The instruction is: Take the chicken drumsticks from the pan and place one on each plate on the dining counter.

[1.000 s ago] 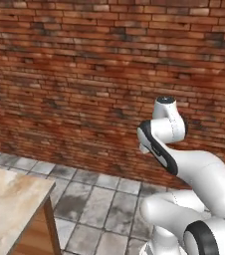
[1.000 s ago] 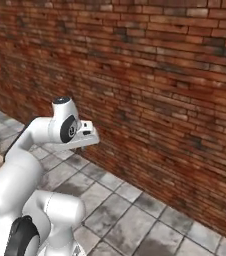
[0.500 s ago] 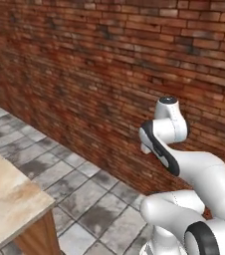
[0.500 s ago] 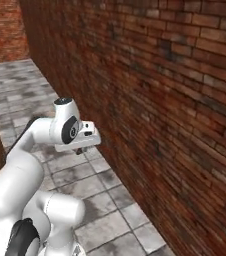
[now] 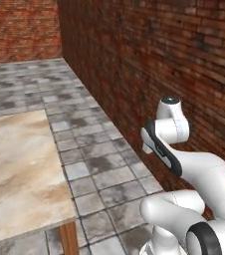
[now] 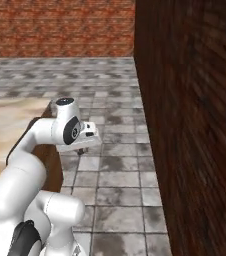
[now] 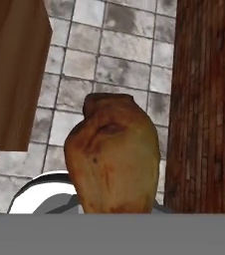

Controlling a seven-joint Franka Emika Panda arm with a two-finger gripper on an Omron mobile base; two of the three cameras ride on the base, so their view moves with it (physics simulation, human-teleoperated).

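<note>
1. Pinching a chicken drumstick (image 7: 115,155), jaws pressed nearly together on it; seen large and centred in the hand view, thick end up toward 12 o'clock, lower end hidden behind the grey band at the bottom of the picture.
2. Hanging above grey floor tiles (image 7: 115,67), judging by the hand view, with a brown wooden panel (image 7: 11,74) at 10 o'clock and a brick wall (image 7: 209,99) at 3 o'clock.
3. Showing the gripper (image 6: 83,148) in the right base view, tucked under the white arm (image 6: 40,137) just off the corner of the dining counter (image 6: 10,125); fingertips too small and dark there to read.
4. Showing the same dining counter (image 5: 15,169) at 9 o'clock in the left base view, its marbled top bare as far as visible.
5. Judged progress: one drumstick lifted and in carriage, not yet set on a plate; placing it, then fetching and placing the second one, apparently left to do.
6. Hard to tell: where the plates, the pan and the other drumstick are; whether any plate has been served; how the fingers meet the meat, hidden behind it; how much of the counter runs beyond the picture edges.
</note>
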